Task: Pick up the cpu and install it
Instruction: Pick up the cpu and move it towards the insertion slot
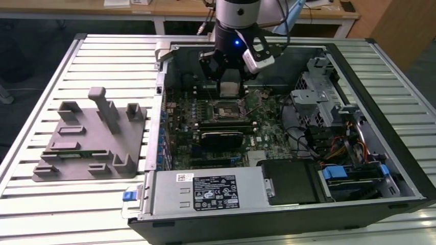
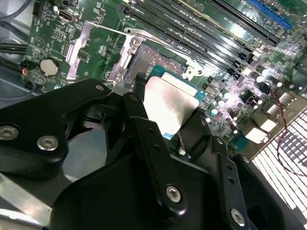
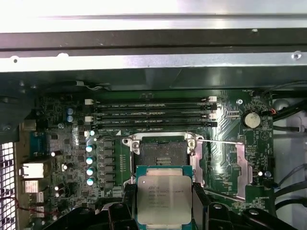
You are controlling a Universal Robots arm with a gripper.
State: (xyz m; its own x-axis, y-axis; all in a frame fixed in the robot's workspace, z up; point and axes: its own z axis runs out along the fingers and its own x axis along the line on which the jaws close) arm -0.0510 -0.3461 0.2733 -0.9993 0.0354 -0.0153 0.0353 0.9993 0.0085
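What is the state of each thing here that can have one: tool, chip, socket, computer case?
Flat silver square cpu: gripped, not yet seated.
Black two-fingered tool: shut on the cpu.
Black-framed square socket: open, empty.
Black metal computer case: lying flat, side open.

High exterior; wrist views near motherboard (image 3: 53, 129) (image 2: 96, 43)
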